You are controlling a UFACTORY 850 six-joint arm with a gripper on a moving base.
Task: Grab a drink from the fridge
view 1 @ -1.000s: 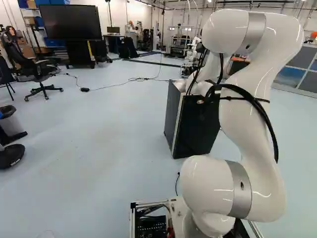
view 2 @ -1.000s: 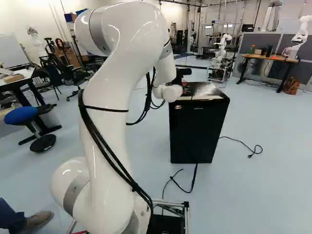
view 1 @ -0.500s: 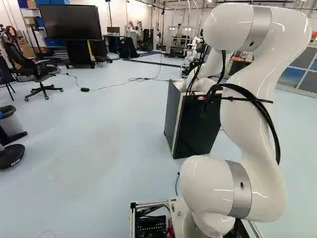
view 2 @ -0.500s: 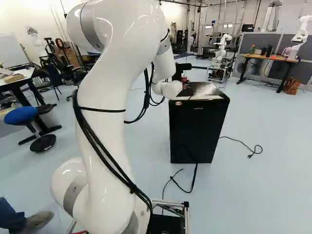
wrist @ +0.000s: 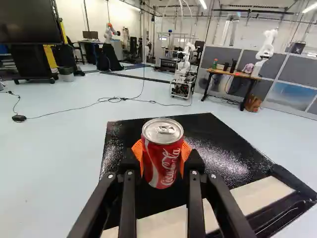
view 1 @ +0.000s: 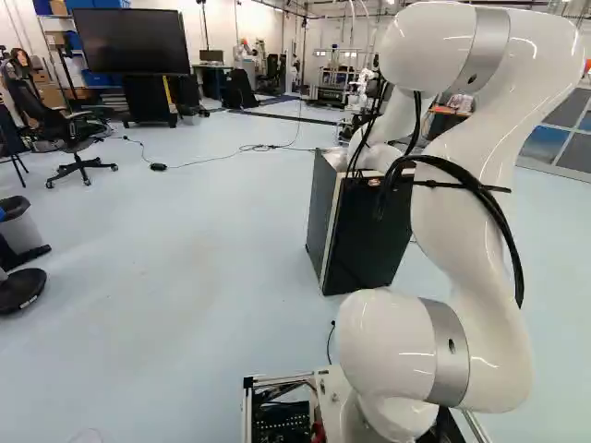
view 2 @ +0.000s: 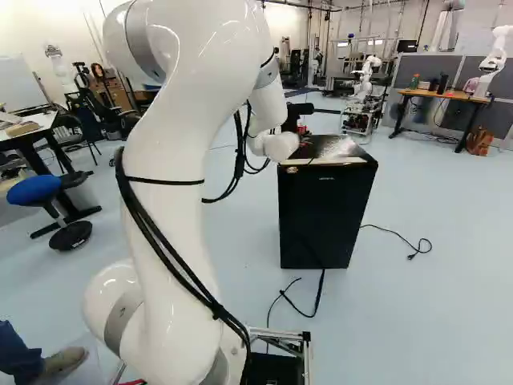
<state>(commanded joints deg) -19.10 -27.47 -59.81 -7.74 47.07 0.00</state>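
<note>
Clasps a red can [wrist: 163, 161] from both sides in the orange-padded gripper [wrist: 162, 153], above the black fridge [view 2: 325, 220] after a slight rise of the arm [view 2: 172, 160], with the grab apparently made.

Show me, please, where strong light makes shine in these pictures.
Wrist view: speckled glare on the black fridge top, shine on the lid of the red can; right base view: pale glare on that top; both base views: highlights on the white arm.

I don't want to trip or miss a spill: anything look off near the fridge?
A cord beside the fridge ends loose on the floor, seemingly unplugged. The can looks upright, undented.
</note>
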